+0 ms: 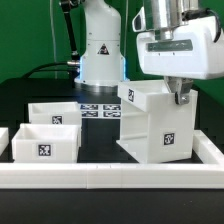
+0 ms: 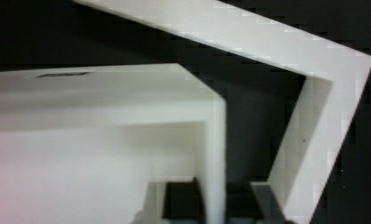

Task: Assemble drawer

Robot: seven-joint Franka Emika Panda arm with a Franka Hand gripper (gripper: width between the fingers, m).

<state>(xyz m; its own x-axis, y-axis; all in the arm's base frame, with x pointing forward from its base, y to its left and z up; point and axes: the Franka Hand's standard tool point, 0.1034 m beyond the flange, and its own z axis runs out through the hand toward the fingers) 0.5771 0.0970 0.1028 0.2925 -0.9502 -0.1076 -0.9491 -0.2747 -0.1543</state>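
The white cube-shaped drawer shell (image 1: 150,125) stands on the black table at the exterior view's right, with square tags on its faces. My gripper (image 1: 179,97) comes down from above onto the shell's upper right wall. In the wrist view that thin white wall (image 2: 214,150) runs between my two dark fingers (image 2: 182,200), and the gripper (image 2: 219,205) is shut on it. Two small white trays lie at the exterior view's left, one further back (image 1: 52,112) and one nearer (image 1: 45,143), each with a tag.
The long white border wall (image 1: 110,177) runs along the front and turns up the right side; its corner shows in the wrist view (image 2: 306,70). The marker board (image 1: 97,109) lies by the robot base. Another white piece (image 1: 3,136) shows at the left edge.
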